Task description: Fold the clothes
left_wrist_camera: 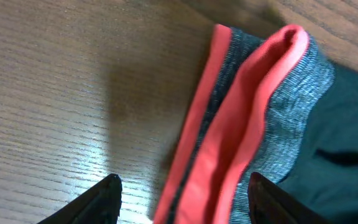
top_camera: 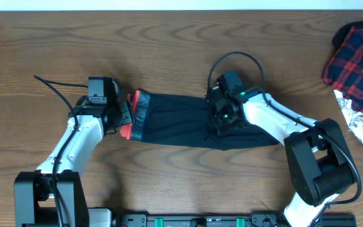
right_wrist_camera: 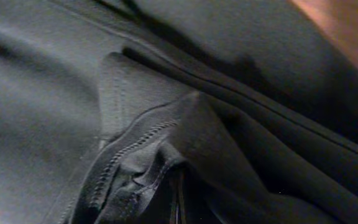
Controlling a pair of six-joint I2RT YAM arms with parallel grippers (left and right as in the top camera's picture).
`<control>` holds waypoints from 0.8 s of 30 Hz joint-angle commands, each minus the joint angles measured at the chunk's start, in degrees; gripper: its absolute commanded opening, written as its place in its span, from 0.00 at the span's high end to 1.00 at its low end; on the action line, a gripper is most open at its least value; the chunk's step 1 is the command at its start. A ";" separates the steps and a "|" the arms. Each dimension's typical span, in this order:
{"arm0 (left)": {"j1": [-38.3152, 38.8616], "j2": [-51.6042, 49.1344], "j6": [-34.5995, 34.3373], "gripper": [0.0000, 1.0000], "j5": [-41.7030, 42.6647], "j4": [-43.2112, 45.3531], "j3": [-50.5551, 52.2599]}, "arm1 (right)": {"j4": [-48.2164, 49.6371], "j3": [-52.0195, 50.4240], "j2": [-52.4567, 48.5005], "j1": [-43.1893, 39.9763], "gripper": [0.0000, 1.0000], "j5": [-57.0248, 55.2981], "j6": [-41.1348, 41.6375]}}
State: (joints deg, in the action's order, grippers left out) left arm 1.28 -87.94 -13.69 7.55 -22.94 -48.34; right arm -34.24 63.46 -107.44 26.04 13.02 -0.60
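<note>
The left arm (top_camera: 74, 142) and right arm (top_camera: 276, 120) share white link shells and blocky black joints, with black cables (top_camera: 235, 54) looping off both wrists. The left gripper (left_wrist_camera: 183, 180) ends in black pointed fingertips (left_wrist_camera: 104, 199).

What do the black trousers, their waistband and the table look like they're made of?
Trousers: probably a soft matte black knit or jersey. The cloth drapes and bunches in loose folds, with stitched seams.
Waistband: grey-flecked ribbed knit, likely elastic, edged with a smooth red-orange trim.
Table: wood or wood-look laminate with a slight sheen. Grain lines and a soft glare show.
</note>
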 commanded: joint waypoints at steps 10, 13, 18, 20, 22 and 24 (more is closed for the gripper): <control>0.04 -0.15 -0.52 0.34 0.22 -0.15 0.39 | -1.40 3.10 2.69 -0.22 0.93 2.40 0.55; 0.02 -0.15 -0.57 0.30 0.70 -0.13 0.39 | -3.87 5.95 8.61 -1.95 0.92 1.46 0.55; -1.25 -0.35 -2.10 0.23 0.35 0.11 0.39 | -7.74 7.67 17.42 -6.03 0.93 -1.20 2.40; -2.95 -1.07 -4.04 0.22 0.37 0.48 0.39 | -10.84 7.67 18.53 -7.63 0.94 -1.18 2.91; -5.09 -2.62 -5.07 0.21 0.44 0.81 0.39 | -14.75 7.56 18.36 -8.74 0.95 -1.22 2.91; -6.49 -4.50 -4.98 0.20 1.18 1.44 0.39 | -16.87 6.84 17.84 -9.33 0.95 -1.20 2.99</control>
State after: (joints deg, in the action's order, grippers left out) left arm -3.27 -89.73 -16.93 8.10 -21.82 -48.34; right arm -49.45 71.79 -87.39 17.47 12.32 1.10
